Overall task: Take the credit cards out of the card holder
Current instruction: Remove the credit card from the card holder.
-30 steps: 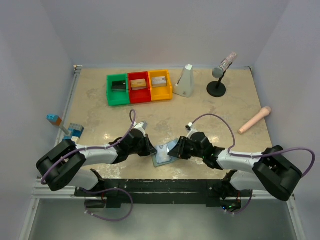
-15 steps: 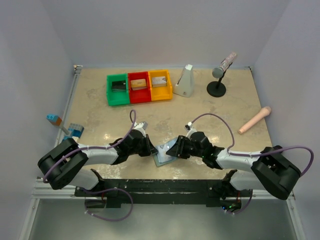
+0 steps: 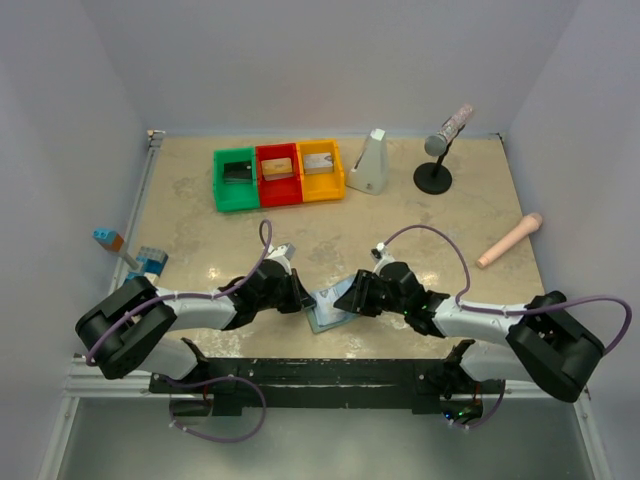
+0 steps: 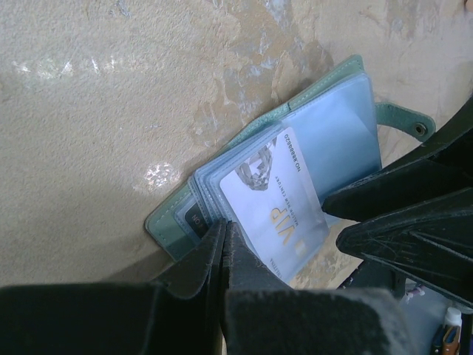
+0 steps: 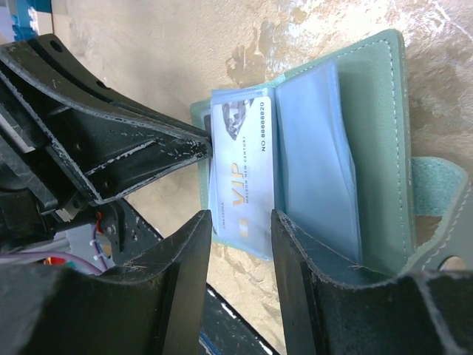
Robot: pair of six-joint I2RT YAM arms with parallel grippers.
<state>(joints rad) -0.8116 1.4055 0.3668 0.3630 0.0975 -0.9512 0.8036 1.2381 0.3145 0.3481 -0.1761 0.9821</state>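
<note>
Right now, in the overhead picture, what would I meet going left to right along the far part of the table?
green bin → red bin → yellow bin → white wedge-shaped object → microphone on a stand → pink cylinder

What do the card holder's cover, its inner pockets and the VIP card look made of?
Card holder cover: matte grey-green leather or imitation, judging by the stitched edge. Inner pockets: soft translucent pale blue plastic, glossy and slightly wavy. VIP card: likely stiff plastic, silvery-white with printed lettering.
</note>
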